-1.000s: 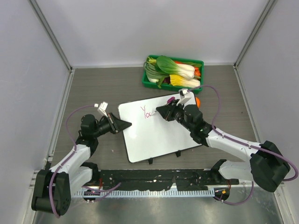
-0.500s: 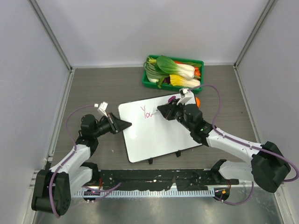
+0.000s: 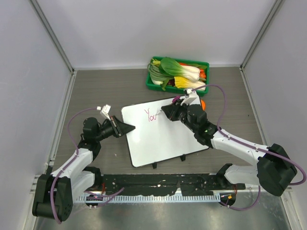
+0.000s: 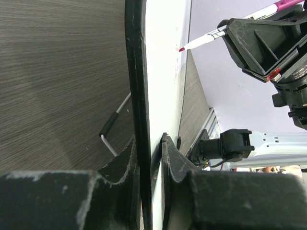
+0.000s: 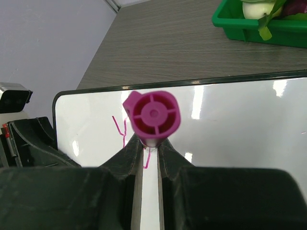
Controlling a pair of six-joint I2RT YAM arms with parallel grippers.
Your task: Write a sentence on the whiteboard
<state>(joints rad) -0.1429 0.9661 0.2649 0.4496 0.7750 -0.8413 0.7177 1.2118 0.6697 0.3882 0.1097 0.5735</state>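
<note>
The whiteboard [image 3: 158,141] lies slanted in the middle of the table. My left gripper [image 3: 130,127] is shut on its left edge; in the left wrist view the black rim and white face of the whiteboard [image 4: 165,57] run between the jaws of that left gripper [image 4: 149,148]. My right gripper [image 3: 165,111] is shut on a pink marker [image 5: 153,114], whose tip [image 4: 181,49] touches the board. The sentence [image 3: 151,115] is a few pink letters near the board's far left corner. In the right wrist view its strokes [image 5: 121,128] show beside the right gripper [image 5: 150,146].
A green tray [image 3: 152,86] of leafy vegetables stands behind the board. An orange object [image 3: 204,104] lies just behind my right wrist. Black clips [image 3: 154,166] stick out from the board's near edge. Grey walls close in the table at the left, right and back.
My right gripper has shifted slightly toward the back of the board with the marker. The left arm and the board have not moved.
</note>
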